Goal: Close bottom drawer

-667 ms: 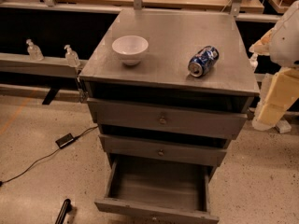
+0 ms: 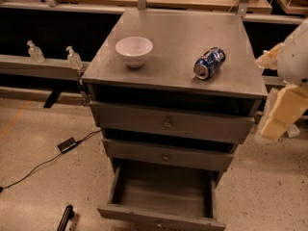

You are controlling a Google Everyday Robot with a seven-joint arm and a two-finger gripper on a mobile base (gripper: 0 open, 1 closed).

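Observation:
The bottom drawer [image 2: 161,196] of the grey cabinet [image 2: 178,47] is pulled far out, and its bare grey box interior is open to view. Its front panel [image 2: 159,218] lies at the lower edge of the view. The middle drawer [image 2: 166,155] and the top drawer [image 2: 168,123] each stand slightly out, with a dark gap above each. My white and cream arm [image 2: 286,100] shows at the right edge, beside the cabinet's right side. My gripper is partly in view.
A white bowl [image 2: 134,50] and a blue can [image 2: 209,63] lying on its side sit on the cabinet top. Two small clear bottles [image 2: 73,57] stand on a ledge at the left. A black box with a cable [image 2: 67,144] and a dark rod [image 2: 64,218] lie on the floor at the left.

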